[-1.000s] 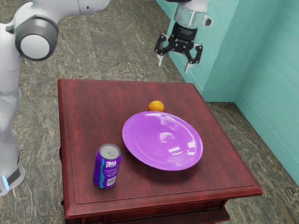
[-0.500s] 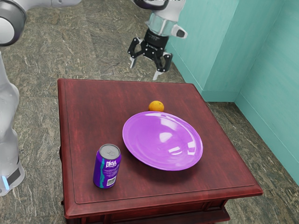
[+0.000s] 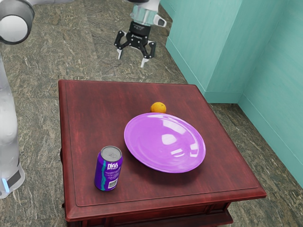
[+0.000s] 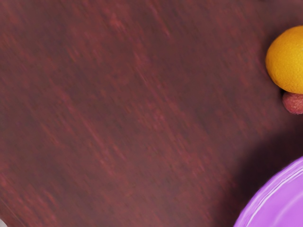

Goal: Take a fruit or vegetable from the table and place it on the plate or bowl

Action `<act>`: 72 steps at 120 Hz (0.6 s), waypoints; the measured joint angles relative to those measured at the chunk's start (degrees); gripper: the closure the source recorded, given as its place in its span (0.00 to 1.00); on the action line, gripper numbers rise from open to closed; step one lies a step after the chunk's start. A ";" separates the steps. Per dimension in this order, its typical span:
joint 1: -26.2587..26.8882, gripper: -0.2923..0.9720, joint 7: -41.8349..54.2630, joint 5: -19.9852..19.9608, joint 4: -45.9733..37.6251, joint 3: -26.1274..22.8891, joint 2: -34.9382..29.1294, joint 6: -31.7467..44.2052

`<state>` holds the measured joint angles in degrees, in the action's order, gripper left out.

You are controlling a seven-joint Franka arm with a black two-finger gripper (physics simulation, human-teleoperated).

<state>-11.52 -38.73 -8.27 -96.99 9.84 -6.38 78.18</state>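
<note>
**Open claw high above a table with an orange beside a purple plate**

An orange (image 3: 158, 107) sits on a dark red wooden table (image 3: 90, 118), just beside the far rim of a purple plate (image 3: 164, 142). The orange is round, so no long axis or pointing direction can be made out. The black gripper (image 3: 132, 59) hangs in the air past the table's far edge. Its two fingers are spread apart, holding and touching nothing. The orange lies well apart from it, lower down and toward the exterior view's right. A purple soda can (image 3: 109, 168) stands upright near the front, toward the exterior view's left of the plate.

In the wrist view, a small reddish round thing (image 4: 293, 102) touches the orange (image 4: 286, 66), with the plate's rim (image 4: 277, 208) nearby on the table (image 4: 118, 118).
</note>
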 joint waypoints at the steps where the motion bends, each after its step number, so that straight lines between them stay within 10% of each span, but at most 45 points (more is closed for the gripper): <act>1: -0.21 0.23 0.14 0.00 -0.02 0.00 0.02 0.03; 72: 4.16 0.24 9.13 -1.86 -7.60 4.14 3.05 18.54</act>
<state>-7.36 -29.60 -10.14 -104.59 13.98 -3.33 96.72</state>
